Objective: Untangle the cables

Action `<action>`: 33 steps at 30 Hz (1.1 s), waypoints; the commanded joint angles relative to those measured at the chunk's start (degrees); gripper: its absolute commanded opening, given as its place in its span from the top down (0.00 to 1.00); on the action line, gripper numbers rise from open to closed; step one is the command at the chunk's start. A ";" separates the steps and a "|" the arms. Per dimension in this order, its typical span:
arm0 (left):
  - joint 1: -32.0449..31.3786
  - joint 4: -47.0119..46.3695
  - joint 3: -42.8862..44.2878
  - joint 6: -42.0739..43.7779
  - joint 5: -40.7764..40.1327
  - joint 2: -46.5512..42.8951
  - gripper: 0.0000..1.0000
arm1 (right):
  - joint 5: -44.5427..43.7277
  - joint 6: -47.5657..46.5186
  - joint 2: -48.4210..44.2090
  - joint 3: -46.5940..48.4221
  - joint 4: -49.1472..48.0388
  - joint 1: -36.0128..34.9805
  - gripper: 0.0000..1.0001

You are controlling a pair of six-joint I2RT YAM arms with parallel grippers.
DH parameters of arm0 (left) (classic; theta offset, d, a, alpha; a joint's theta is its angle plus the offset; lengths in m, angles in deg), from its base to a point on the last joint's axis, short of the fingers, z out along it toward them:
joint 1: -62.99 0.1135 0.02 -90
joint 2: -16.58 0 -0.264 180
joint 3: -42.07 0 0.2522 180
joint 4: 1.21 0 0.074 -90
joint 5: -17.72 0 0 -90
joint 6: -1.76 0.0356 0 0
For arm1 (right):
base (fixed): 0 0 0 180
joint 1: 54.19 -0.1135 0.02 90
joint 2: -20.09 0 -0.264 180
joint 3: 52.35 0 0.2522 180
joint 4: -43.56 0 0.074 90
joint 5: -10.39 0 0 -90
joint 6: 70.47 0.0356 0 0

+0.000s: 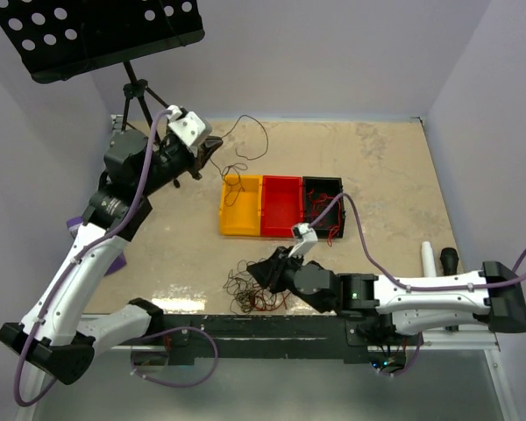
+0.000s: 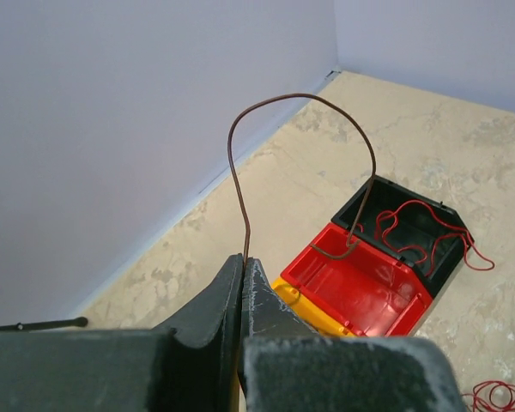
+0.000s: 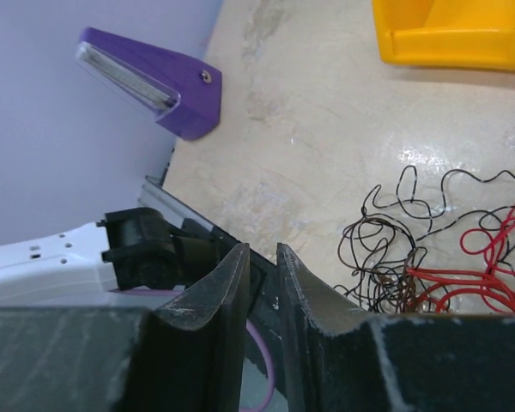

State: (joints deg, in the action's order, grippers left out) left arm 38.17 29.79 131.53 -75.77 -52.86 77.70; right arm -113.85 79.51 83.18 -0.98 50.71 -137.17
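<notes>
1. Above the table (image 2: 429, 129), the left hand (image 2: 243, 262) pinches one brown cable (image 2: 300, 99); lower it slowly, keeping the grip firm.
2. Beside the tangled cables (image 3: 429, 266), the right hand (image 3: 262, 249) is slightly parted and empty.

My left fingers (image 2: 215, 300) are hiding the clamped end of the brown wire (image 2: 231, 146) and are covering most of the yellow bin (image 2: 309, 311). The frame edge is cutting off red loops (image 2: 498, 396) at the lower right corner. My right finger (image 3: 318, 296) is masking part of the cable pile (image 3: 386, 257); the right edge is cropping the rest. From above, single strands are showing too thin to trace.
</notes>
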 commanded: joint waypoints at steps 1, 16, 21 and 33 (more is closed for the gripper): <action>0.03 -11.43 -2.83 -6.66 2.29 0.66 1.00 | -4.60 1.27 -7.62 -2.62 3.00 -0.25 0.76; 0.12 -27.34 -13.65 -11.94 -0.08 10.85 1.00 | -12.43 4.79 -21.78 -0.52 17.16 -0.25 0.76; 0.12 -28.74 -13.03 -13.61 0.71 14.19 1.00 | -13.22 5.40 -23.19 -1.30 17.95 -0.25 0.76; 0.21 -22.87 -24.54 -2.46 -7.10 14.02 1.00 | -15.68 5.93 -24.07 0.10 22.52 -0.16 0.77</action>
State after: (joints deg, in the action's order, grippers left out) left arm 38.17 4.48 111.75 -83.84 -55.22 93.00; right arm -126.42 84.06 60.12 -3.30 71.58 -137.24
